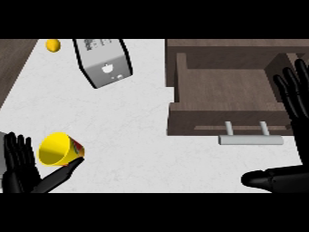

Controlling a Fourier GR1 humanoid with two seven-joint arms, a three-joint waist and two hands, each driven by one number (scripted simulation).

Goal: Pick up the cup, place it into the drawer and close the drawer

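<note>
Start at the left edge: your left hand [19,167] is low in the view with its fingers [17,152] straight and spread, thumb angled out to the right. The yellow cup [58,148] stands upright just beside them, its open mouth turned up towards you, its red-patterned side facing right. It sits in the gap between fingers and thumb, its left rim touching or nearly touching the fingers, but nothing curls round it, so you hold nothing yet. That open pose suits a scoop or wrap from the side.

Further along the white worktop [150,149], a grey carton [106,61] lies flat near the back, with a small yellow object [53,45] beside it; neither blocks your route.

On the right, the drawer [183,122] stands pulled out, its handle [250,138] facing you, ready to receive the cup. Your right hand [304,97] rests open above it, fingers up, well apart from the cup.
</note>
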